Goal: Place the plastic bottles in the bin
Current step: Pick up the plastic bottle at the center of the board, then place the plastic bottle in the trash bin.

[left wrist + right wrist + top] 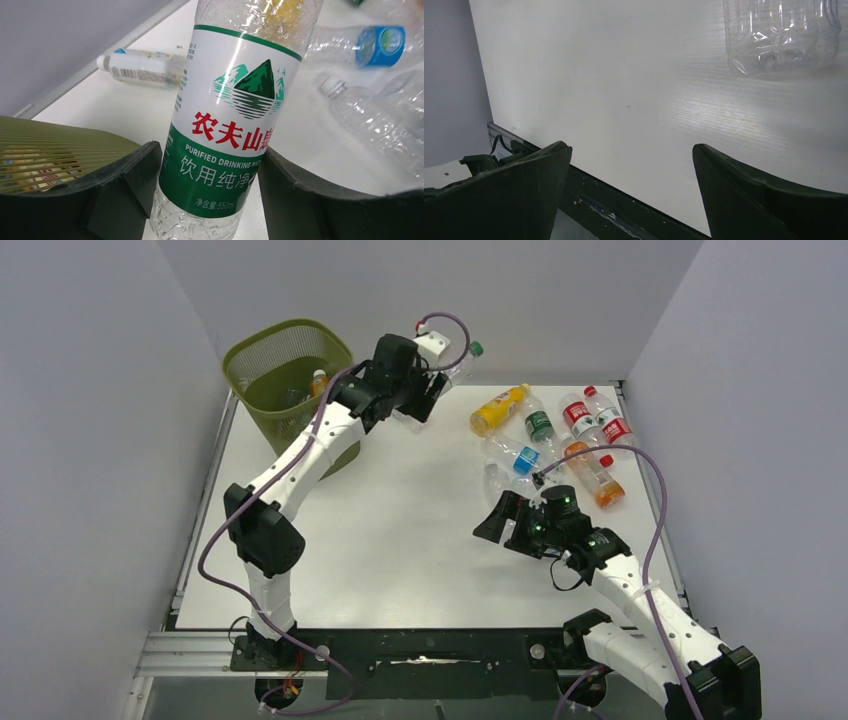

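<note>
Left gripper (pixel 432 392) (pixel 210 167): closed partway on the green-labelled bottle (pixel 235 125). One pad pressed against each side of its lower label.
Held bottle, position: raised clear of the table (pixel 400 540), just right of the bin (pixel 262 345) in the top view. Its green cap pointed toward the back wall. In the left wrist view the bin's mesh rim (pixel 50 150) lay low and to the left of the fingers.
Right gripper (pixel 503 520) (pixel 631 165): jaws spread wide, nothing between them, low over the table.
Clear bottle (pixel 781 35): lying ahead of the right gripper, apart from both fingers.
Bin, location: far left corner of the table, upright.
Bin, contents: a white-capped orange bottle (pixel 318 382) showed inside. The rest could not be made out.
Loose bottles: clustered at the far right of the table. They included a yellow bottle (pixel 498 408), a green-banded bottle (pixel 540 426), two red-labelled bottles (pixel 578 416), a blue-labelled bottle (pixel 520 458) and an orange bottle (pixel 596 480), all lying down.
White-labelled bottle (pixel 140 70): lying on its side near the wall, seen clearly only from the left wrist.
</note>
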